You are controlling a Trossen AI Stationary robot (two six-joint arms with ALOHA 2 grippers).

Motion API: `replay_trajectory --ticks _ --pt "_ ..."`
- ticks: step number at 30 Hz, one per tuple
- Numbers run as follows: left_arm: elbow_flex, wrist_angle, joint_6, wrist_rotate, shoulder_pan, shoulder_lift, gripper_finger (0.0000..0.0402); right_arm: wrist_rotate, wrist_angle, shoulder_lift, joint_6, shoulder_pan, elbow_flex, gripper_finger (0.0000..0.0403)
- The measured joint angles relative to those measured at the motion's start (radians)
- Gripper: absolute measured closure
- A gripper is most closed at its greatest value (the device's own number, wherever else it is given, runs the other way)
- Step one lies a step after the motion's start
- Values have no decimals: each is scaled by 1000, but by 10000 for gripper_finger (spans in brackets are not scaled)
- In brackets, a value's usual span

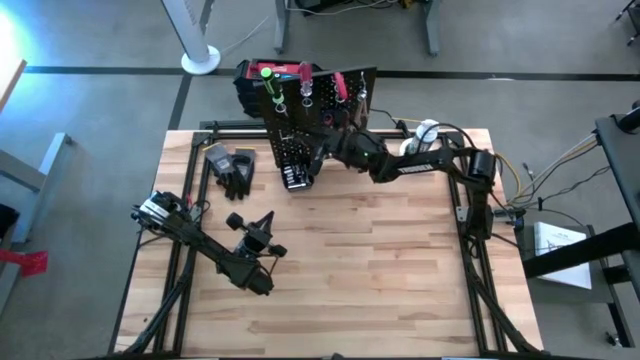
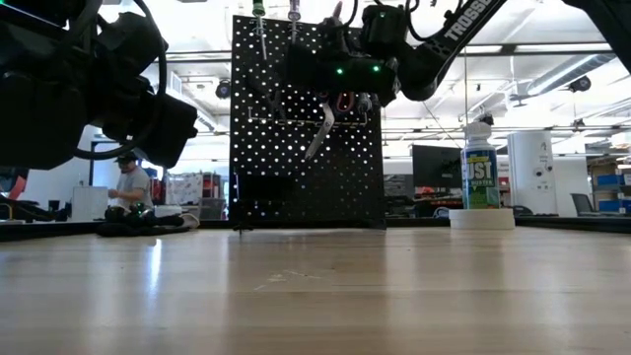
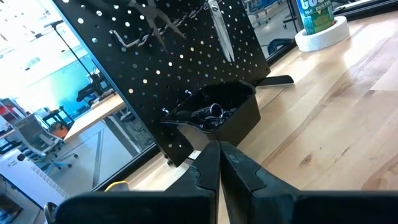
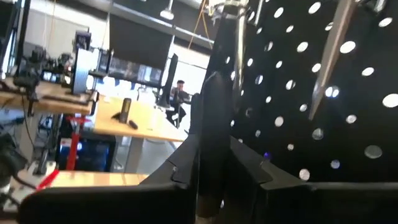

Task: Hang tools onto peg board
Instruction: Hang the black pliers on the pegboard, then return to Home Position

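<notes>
Wooden table [image 1: 380, 280]: butcher-block top, light wood, carrying everything below.

Peg board [image 2: 306, 187]: upright black perforated panel at the table's far edge, centre. A green-handled screwdriver [image 1: 268, 82] and a red-handled screwdriver [image 1: 306, 80] hang in holders along its top; red-handled scissors [image 1: 340, 84] hang further toward the right. A tool with pointed silver blades [image 2: 322, 130] hangs tilted on the board's face, on a horizontal wire rail. A small black bin [image 3: 219, 116] is fixed low on the face, with dark metal pieces inside.

Right arm: reaches from the table's right rear across to the board. Right gripper [image 1: 322, 150] is up against the board's face, near the hanging bladed tool. In its wrist view the fingers [image 4: 211, 124] stand close together with a slim upright silver piece between or just behind them; whether they clamp it cannot be told.

Left arm: lies over the left-front part of the table, well apart from the board. Left gripper [image 1: 250, 222] points toward the board; its fingers [image 3: 208, 165] are pressed together, holding nothing.

Black gloves [image 1: 236, 170]: on the table, left of the board's foot.

Spray bottle [image 2: 480, 168]: green-labelled, upright in a white ring stand, at the right rear of the table.

Person [image 2: 128, 187]: seated in the room beyond the table.
</notes>
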Motion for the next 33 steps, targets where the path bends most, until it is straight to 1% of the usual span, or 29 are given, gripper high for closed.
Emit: replay_trajectory --ticks 6,9,13,15,19,21,23,27,30,33 --pt "0 8 0 0 0 0 401 4 -72 -2 -4 1 1 327" --pt "0 9 0 -1 0 0 401 9 -78 -4 75 1 2 315" --pt "0 11 0 -1 0 0 401 55 -98 -19 163 5 3 297" --pt "0 14 0 -1 0 0 401 105 -122 -31 171 14 3 287" --pt "0 19 2 2 0 0 401 292 -180 -53 128 38 -1 274" --pt "0 29 14 2 0 0 401 351 -221 -62 112 47 -6 273" --pt "0 36 22 3 0 0 401 384 -275 -56 113 48 -11 275" --pt "0 42 24 4 0 0 401 396 -335 -64 158 48 -11 285" --pt "0 49 26 4 0 0 401 389 -332 -65 175 48 -27 290" --pt "0 52 26 4 0 0 401 391 -324 -66 155 58 -28 292"
